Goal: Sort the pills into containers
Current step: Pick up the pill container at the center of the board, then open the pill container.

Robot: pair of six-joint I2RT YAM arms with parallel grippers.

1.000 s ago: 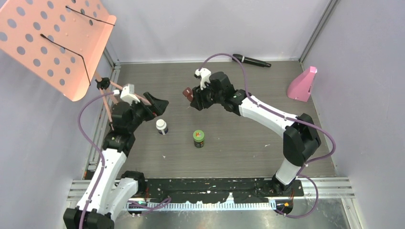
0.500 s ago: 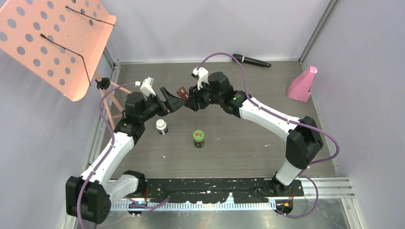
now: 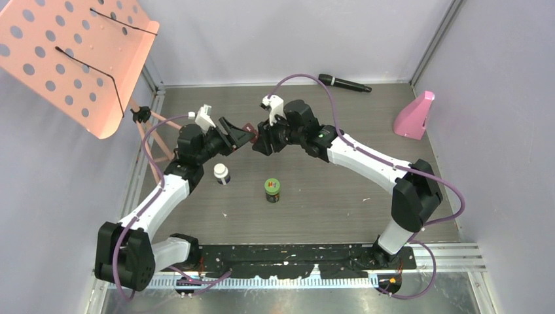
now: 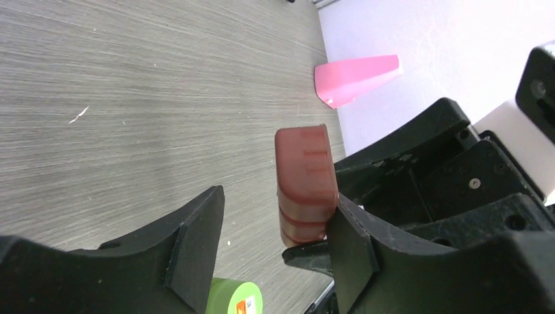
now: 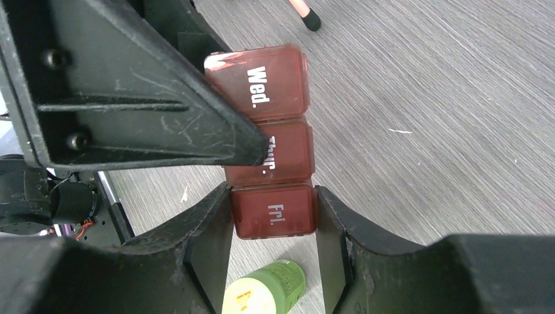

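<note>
A brown case (image 3: 249, 128) with cells marked Wed, Thur and Fri hangs above the table's middle. My right gripper (image 3: 260, 139) is shut on its Fri cell (image 5: 275, 209), with both pads pressed to the sides. From the left, my left gripper (image 3: 239, 133) straddles the case's (image 4: 305, 176) other end. It is open: one finger (image 4: 350, 242) touches the case and the other (image 4: 196, 229) stands apart. On the table below stand a dark bottle with a white cap (image 3: 222, 173) and a green-lidded bottle (image 3: 272, 190). No pills show.
A black microphone (image 3: 345, 84) lies by the back wall. A pink wedge (image 3: 414, 116) sits at the right wall. An orange perforated stand (image 3: 72, 52) overhangs the far left, with its legs (image 3: 154, 131) beside the left arm. Walls close in three sides.
The left arm swung over from beside the white-capped bottle to the case, and its jaws narrowed around the case's end. The right gripper carried the case slightly left.
</note>
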